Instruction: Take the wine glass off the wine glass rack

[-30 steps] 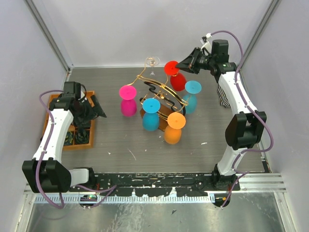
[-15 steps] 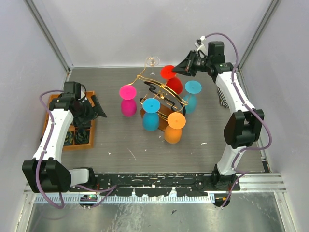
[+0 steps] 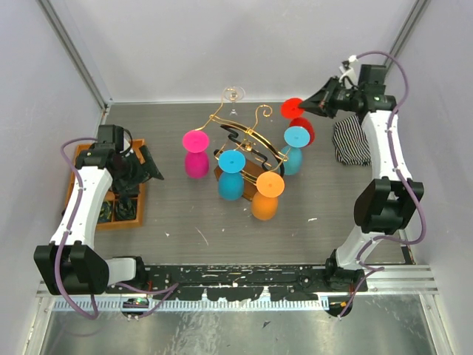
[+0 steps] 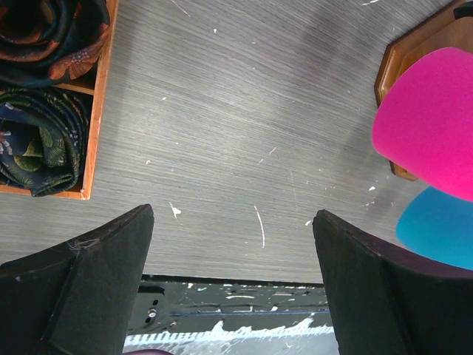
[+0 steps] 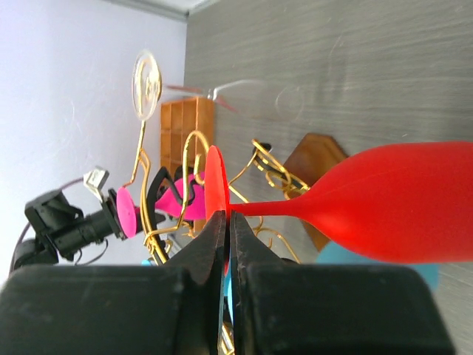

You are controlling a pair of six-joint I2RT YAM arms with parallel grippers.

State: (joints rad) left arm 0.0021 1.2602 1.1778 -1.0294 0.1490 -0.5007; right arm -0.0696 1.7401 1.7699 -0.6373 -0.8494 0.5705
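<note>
One red glass (image 5: 399, 200) gripped by the right hand (image 5: 225, 222). The jaws are pinched tight on the foot disc and the glass hangs upside down in the air, stem roughly upright.

Change: a second ago the glass was at the right rear arm of the rack (image 3: 244, 134). Now the arm has swung out right, and in the top view the glass sits clear of the gold wire with a visible gap. It looks off the rack, so the lift-off step is likely done; what's left is probably a set-down.

Room: a blue glass (image 3: 294, 148), hung on the rack, is just beside the red bowl on the rack side, so watch that. A striped cloth (image 3: 352, 142) lies just right of the glass, with the right wall (image 3: 443, 148) near beyond it. Little slack there. The front-right table (image 3: 325, 200) is bare and looks like the easiest drop zone.

The left hand (image 4: 230, 244) is wide open, holds nothing, and hasn't moved. It hovers over the table between the tray (image 4: 100, 96) and the pink glass (image 4: 429, 118), well apart from the action.
</note>
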